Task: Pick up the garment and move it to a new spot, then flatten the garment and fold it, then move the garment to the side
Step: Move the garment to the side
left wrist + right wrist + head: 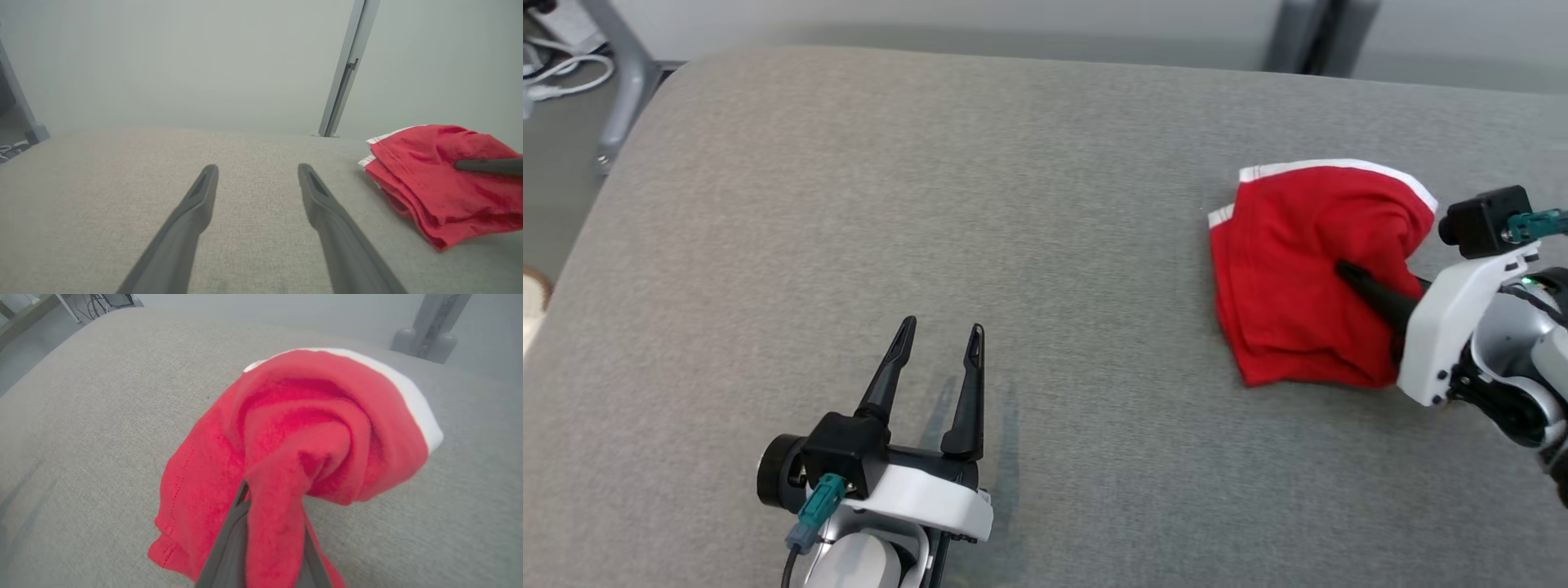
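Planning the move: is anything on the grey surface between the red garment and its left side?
Nothing visible lies there. The grey surface left of the red garment is bare; the left gripper is open, nearer the front.

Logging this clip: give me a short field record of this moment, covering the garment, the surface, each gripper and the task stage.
item: red cloth garment with white trim, bunched in loose layers
location: right part of the grey fabric-covered surface
left gripper: open, holding nothing, over bare surface, apart from the garment
right gripper: shut on a raised fold of the garment
contact: most of the garment rests on the surface
stage: garment gripped; cannot tell whether this is the first pick-up or the last move aside
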Controlling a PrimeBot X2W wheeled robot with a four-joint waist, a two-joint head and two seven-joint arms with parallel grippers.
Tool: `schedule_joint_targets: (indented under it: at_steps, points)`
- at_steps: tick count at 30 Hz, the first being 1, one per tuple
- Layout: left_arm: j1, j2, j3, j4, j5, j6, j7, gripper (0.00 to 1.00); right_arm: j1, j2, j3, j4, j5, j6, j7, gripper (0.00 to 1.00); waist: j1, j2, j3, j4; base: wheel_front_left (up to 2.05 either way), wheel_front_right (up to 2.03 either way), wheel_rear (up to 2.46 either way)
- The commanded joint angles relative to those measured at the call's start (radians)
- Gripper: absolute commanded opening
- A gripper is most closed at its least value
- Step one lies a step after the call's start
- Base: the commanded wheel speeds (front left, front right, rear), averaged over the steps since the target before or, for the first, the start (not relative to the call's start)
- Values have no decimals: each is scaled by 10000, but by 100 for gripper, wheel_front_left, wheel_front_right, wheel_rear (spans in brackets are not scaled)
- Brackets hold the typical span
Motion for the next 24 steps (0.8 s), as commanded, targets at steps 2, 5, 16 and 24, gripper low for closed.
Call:
schedule_joint_targets:
  at_steps: [2, 5, 16, 24]
  points:
    - [-135, 34, 42, -28, 72, -50, -6, 100, -168, -402, 281, -294, -107, 0, -69, 0, 0, 0, -24, -455, 0, 0, 0]
    - [-393, 32, 18, -75, 155, -134, -8, 100, -595, -1526, 1001, -1135, -504, -2, -173, 0, 0, 0, 216, -982, 0, 0, 0]
    - [-2102, 40, -822, 177, 624, -662, -8, 100, -2739, -5255, 2715, -2403, -1987, -2, -1818, 0, 0, 0, 2004, -3197, 0, 0, 0]
    - [-2611, 40, -995, 356, 832, -818, -8, 100, -3186, -4975, 2892, -386, -2092, -2, -2814, 0, 0, 0, 2878, -3316, 0, 0, 0]
